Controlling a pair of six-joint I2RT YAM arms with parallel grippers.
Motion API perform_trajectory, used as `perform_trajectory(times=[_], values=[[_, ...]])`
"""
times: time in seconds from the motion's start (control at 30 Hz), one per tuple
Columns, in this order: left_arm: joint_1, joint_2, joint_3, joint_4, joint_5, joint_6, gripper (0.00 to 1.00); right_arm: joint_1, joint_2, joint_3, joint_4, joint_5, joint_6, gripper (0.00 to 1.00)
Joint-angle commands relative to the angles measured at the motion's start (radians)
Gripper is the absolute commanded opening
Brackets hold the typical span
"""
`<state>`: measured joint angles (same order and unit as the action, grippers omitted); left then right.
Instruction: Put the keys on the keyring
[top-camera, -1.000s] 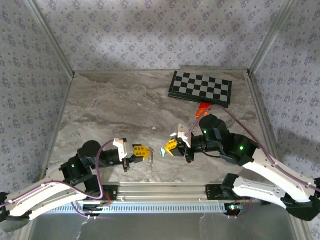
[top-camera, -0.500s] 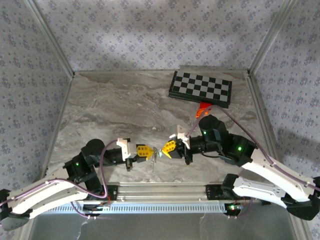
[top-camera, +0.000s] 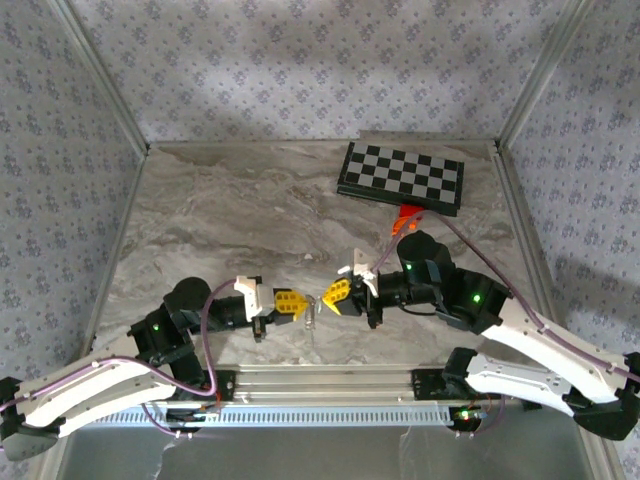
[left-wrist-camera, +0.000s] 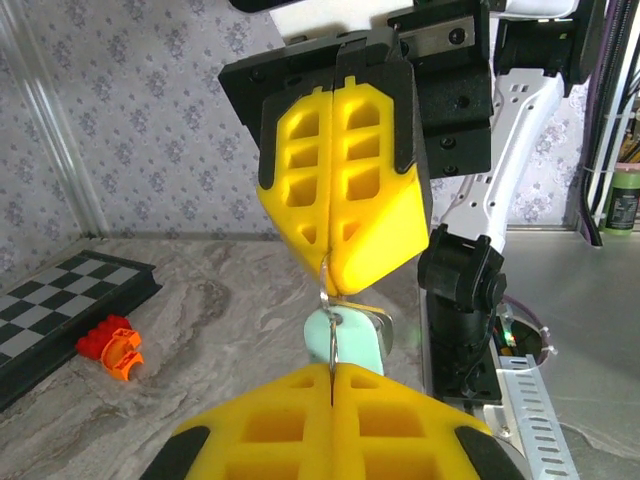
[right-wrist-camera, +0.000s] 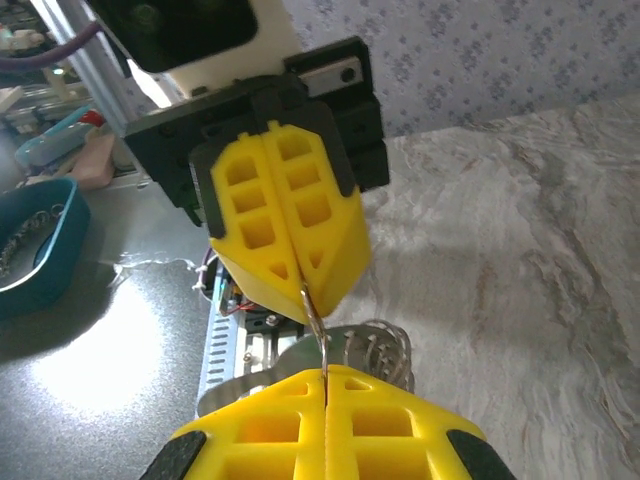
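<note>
Left wrist view puts the key (left-wrist-camera: 352, 340) at the centre. Its teal head sits just above the left gripper (left-wrist-camera: 332, 372) and right under the tip of the right gripper (left-wrist-camera: 330, 262), which appears to hold it by the far end. The keyring (right-wrist-camera: 378, 350) shows best from the right wrist: a pale coil with its bead chain, just beyond the right gripper's tip and reaching out from the left gripper. A thin metal edge runs from 1 seam to the other, so key and keyring look touching or overlapped. Which passes through which I cannot tell.

Both pairs of yellow fingers (left-wrist-camera: 270, 435) are pressed fully together, each pinching only its thin metal piece. The 2 grippers meet tip to tip above the marble table (top-camera: 220, 220). I judge they are raised so the keyring hangs free and the key can be worked onto its wire. An orange block (left-wrist-camera: 112, 350) and a chessboard (top-camera: 401, 178) lie close together.
</note>
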<state>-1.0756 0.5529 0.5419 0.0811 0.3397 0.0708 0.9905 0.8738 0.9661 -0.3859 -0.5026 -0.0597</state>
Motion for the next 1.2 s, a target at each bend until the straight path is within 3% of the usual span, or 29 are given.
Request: perform_trajectory(times=[0.0,0.23,0.4,0.77,1.17], values=[[0.000,-0.029,0.025,0.037,-0.062,0.018,0.00,-0.018,-0.010,-0.016,-0.075,0.144,0.061,0.00],[0.000,-0.081,-0.011,0.028,-0.155,0.005,0.00,-0.141,0.036,-0.078,-0.167,0.215,0.167,0.00],[0.000,-0.097,-0.026,0.029,-0.176,0.000,0.00,-0.175,0.138,-0.096,-0.209,0.416,0.233,0.00],[0.000,-0.096,-0.025,0.014,-0.186,0.017,0.00,-0.144,0.321,-0.201,-0.083,0.435,0.366,0.00],[0.002,-0.055,-0.042,0.055,-0.182,0.026,0.00,-0.119,0.477,-0.185,-0.147,0.424,0.393,0.00]])
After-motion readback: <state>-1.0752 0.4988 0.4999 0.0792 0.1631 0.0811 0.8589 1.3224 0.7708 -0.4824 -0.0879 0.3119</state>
